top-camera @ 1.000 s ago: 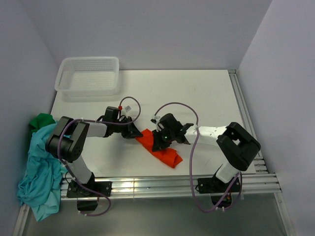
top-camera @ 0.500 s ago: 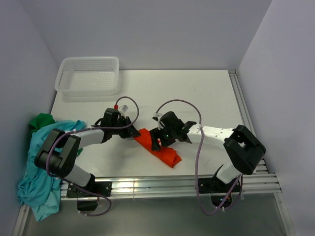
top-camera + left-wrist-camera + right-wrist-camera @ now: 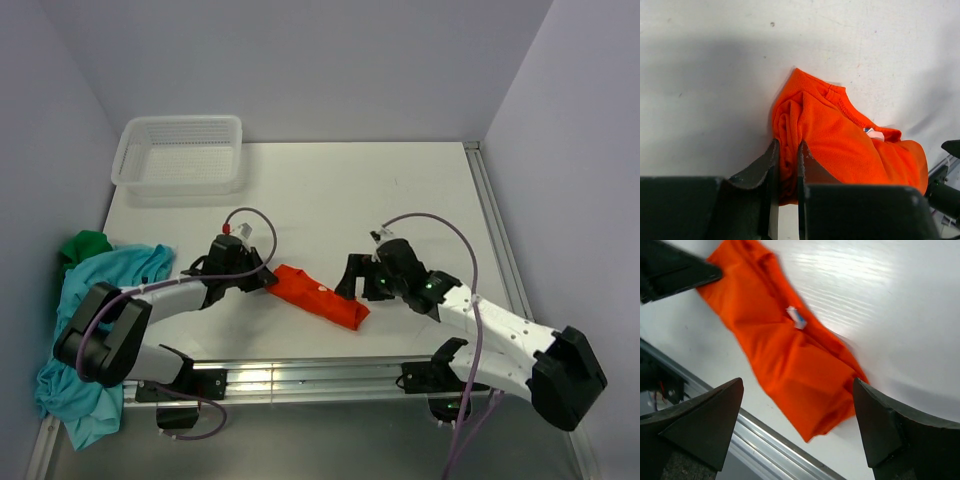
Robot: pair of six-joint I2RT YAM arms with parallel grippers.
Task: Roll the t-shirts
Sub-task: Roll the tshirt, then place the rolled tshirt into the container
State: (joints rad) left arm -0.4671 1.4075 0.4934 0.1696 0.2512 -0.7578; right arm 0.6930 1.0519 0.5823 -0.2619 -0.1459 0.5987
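Basket (image 3: 180, 152) far back — teal shirts (image 3: 65, 385) piled left.

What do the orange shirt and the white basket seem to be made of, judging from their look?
orange t-shirt: soft knit cloth, matte and slightly fuzzy; it folds and creases, with a stitched collar seam and a small label. Cotton or polyester, I cannot tell.
white basket: probably rigid plastic; pale, slightly translucent mesh walls with a smooth rim.
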